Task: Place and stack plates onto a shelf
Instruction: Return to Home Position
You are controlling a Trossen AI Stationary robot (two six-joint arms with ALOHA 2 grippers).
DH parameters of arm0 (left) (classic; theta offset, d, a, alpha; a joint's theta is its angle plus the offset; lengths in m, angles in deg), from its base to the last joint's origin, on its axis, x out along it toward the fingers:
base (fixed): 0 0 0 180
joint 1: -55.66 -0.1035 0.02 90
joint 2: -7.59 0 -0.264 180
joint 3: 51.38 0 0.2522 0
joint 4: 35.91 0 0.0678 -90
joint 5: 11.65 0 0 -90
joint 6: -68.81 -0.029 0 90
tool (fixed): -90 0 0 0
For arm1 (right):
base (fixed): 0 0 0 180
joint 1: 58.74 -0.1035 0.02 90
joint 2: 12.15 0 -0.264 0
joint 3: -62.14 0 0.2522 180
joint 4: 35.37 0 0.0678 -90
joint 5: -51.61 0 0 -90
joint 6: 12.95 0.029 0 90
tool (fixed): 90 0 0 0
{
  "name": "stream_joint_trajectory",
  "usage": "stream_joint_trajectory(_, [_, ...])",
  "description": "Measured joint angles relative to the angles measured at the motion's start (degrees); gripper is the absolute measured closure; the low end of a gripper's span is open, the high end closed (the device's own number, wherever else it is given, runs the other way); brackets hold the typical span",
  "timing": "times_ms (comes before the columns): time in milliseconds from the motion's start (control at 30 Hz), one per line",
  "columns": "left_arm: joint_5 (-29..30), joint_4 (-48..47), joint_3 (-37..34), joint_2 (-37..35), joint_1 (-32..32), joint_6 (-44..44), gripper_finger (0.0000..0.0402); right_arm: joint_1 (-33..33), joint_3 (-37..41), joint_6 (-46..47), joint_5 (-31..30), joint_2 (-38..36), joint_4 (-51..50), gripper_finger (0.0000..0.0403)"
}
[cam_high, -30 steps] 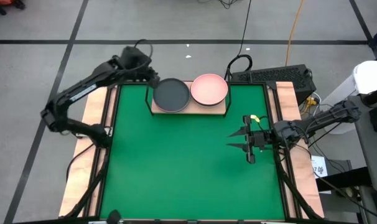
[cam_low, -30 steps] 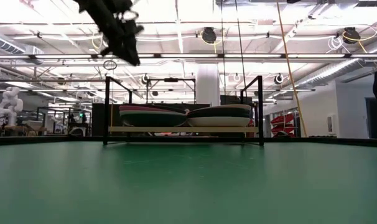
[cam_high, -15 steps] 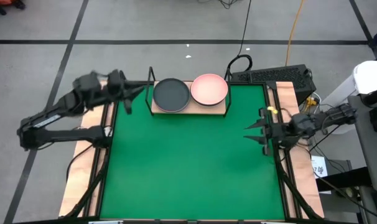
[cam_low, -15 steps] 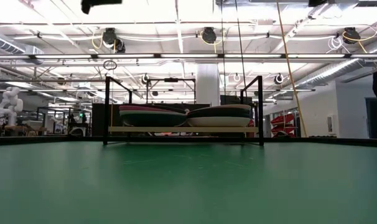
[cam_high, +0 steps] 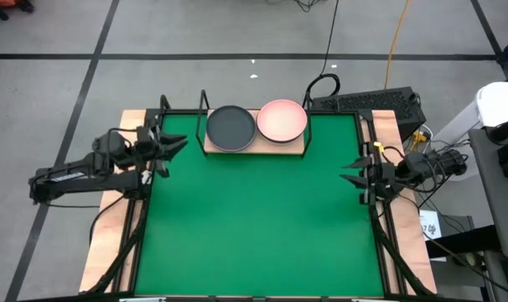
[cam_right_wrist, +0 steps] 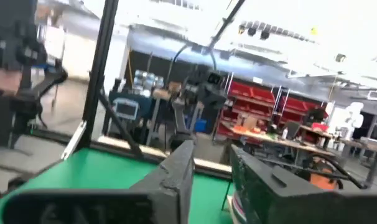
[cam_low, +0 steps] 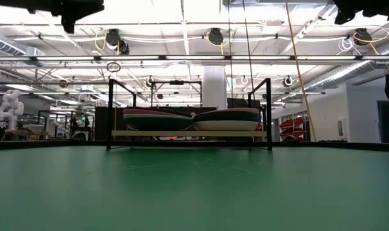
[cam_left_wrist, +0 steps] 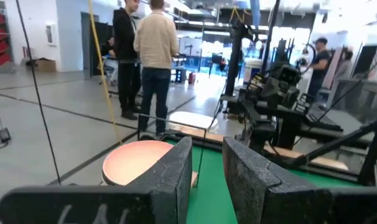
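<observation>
1. The shelf (cam_high: 254,144) stands at the far edge of the green mat (cam_high: 254,226) and carries two stacks of plates side by side.
2. A black plate (cam_high: 230,126) tops the left stack. A pale pink plate (cam_high: 282,120) tops the right one, and their rims touch or nearly touch.
3. In the low view each stack seems several plates deep, though the count is unclear.
4. The left hand (cam_high: 177,148) hovers over the mat's left edge, fingers spread apart and holding nothing.
5. The right hand (cam_high: 348,171) hovers at the mat's right edge, fingers likewise parted and empty.
</observation>
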Motion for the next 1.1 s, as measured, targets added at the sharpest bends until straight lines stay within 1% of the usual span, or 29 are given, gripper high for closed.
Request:
stream_joint_trajectory(100, [0.08,2.96,-3.82,-1.57,1.08,1.3,0.0307,0.0,1.74,0.81,0.08,-3.1,0.2,0.0338])
stream_joint_trajectory(200, [-0.42,8.13,-8.36,-2.18,2.64,1.41,0.0307,0.0,3.0,2.58,0.09,-5.0,-2.74,0.0382])
stream_joint_trajectory(267, [-0.58,12.05,-11.33,-2.15,3.64,0.67,0.0308,0.0,3.01,4.62,0.07,-5.26,-3.59,0.0397])
stream_joint_trajectory(333, [-0.81,14.75,-13.93,-2.12,4.46,0.59,0.0313,0.0,3.01,6.6,0.14,-5.18,-4.32,0.0395])
stream_joint_trajectory(467, [-1.18,18.37,-17.63,-2.06,6.01,0.82,0.0336,0.0,3.02,8.05,0.23,-5.15,-6.06,0.0401])
stream_joint_trajectory(633, [-1.56,20.38,-20.13,-2.08,7.83,0.58,0.0391,0.0,6.67,7.96,0.22,-5.15,-3.71,0.0402])
stream_joint_trajectory(900, [-1.57,21.62,-22.21,-2.06,9.97,0.55,0.0398,0.0,15.58,7.38,0.17,-5.17,5.87,0.0403])
stream_joint_trajectory(967, [-1.59,23.94,-23.76,-2.06,10.78,0.4,0.0398,0.0,16.48,6.61,0.27,-5.14,8.13,0.0403])
stream_joint_trajectory(1100, [-1.59,32.18,-28.32,-2.08,11.93,-0.57,0.0399,0.0,16.96,5.65,0.28,-5.15,9.8,0.0403])
